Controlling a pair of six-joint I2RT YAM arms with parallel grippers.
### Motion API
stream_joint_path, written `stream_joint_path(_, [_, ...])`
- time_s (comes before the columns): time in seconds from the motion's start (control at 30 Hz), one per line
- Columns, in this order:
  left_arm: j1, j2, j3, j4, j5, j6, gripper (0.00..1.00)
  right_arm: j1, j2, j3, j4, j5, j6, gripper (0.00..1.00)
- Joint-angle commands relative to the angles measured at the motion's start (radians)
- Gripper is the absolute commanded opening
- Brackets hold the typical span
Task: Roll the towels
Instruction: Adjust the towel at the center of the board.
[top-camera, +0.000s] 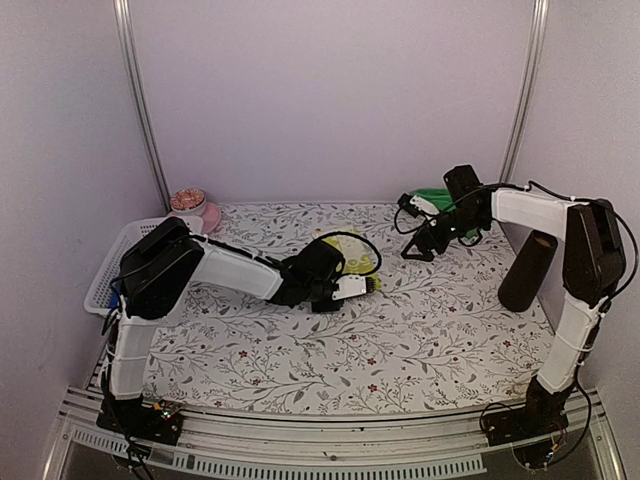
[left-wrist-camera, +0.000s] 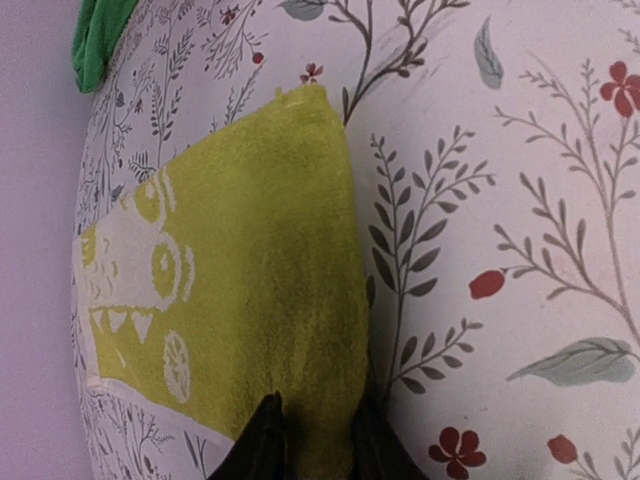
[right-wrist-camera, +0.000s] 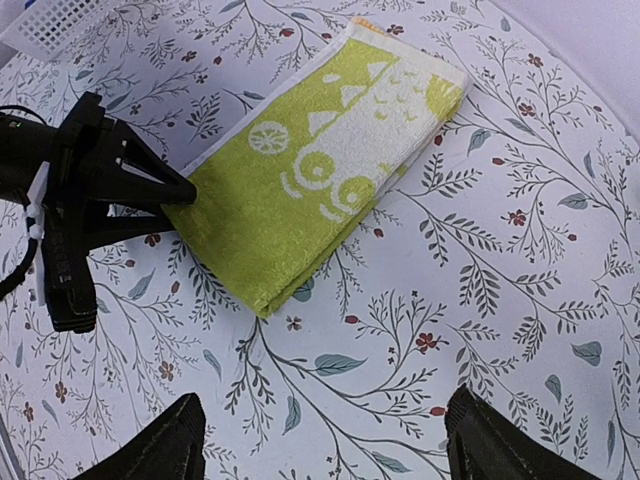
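Yellow-lime towel (right-wrist-camera: 330, 170) edge looks pinched by your left gripper (left-wrist-camera: 315, 405); right gripper (right-wrist-camera: 322, 400) hangs wide, empty. A thin bite may catch one layer only, so the roll slips loose.

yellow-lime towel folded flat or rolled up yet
Folded flat, not rolled: the yellow-lime towel lies as a layered rectangle on the table, the left gripper pinching one end.

The yellow-lime towel (right-wrist-camera: 320, 170), pale white markings facing up, lies folded in a flat oblong near the middle of the floral tabletop (right-wrist-camera: 520, 300). The green towel (top-camera: 432, 198) sits well apart at the far right edge, apparently bunched.
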Motion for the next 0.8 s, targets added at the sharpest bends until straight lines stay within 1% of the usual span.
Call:
stream_joint_path(0.0, [-0.009,0.06,0.007,-0.09,0.02,0.008,0.19,0.003,-0.098,-0.082,0.096,-0.028,-0.104,0.85])
stream_joint_path(0.07, [-0.008,0.058,0.011,-0.106,0.039,0.001,0.13,0.003,-0.133,-0.137,0.138,-0.044,-0.16,0.86])
stream_joint_path(0.13, [-0.007,0.045,0.007,-0.116,0.071,-0.013,0.0,0.002,-0.168,-0.19,0.188,-0.056,-0.234,0.87])
stream_joint_path(0.2, [-0.007,0.027,-0.005,-0.12,0.1,-0.027,0.0,0.002,-0.194,-0.256,0.244,-0.07,-0.295,0.87])
stream_joint_path(0.3, [0.002,0.0,-0.011,-0.142,0.169,-0.068,0.0,0.003,-0.25,-0.377,0.357,-0.142,-0.414,0.85])
stream_joint_path(0.4, [0.02,-0.032,-0.016,-0.167,0.278,-0.12,0.0,0.004,-0.311,-0.529,0.507,-0.226,-0.58,0.85])
stream_joint_path(0.5, [0.049,-0.052,-0.018,-0.192,0.397,-0.175,0.0,0.016,-0.334,-0.592,0.566,-0.278,-0.69,0.84])
stream_joint_path(0.6, [0.085,-0.066,-0.023,-0.203,0.504,-0.228,0.0,0.059,-0.326,-0.611,0.577,-0.269,-0.744,0.82])
stream_joint_path(0.67, [0.106,-0.073,-0.027,-0.204,0.567,-0.263,0.0,0.095,-0.314,-0.623,0.585,-0.235,-0.766,0.8])
stream_joint_path(0.77, [0.137,-0.071,-0.016,-0.212,0.654,-0.313,0.0,0.146,-0.295,-0.654,0.642,-0.176,-0.786,0.79])
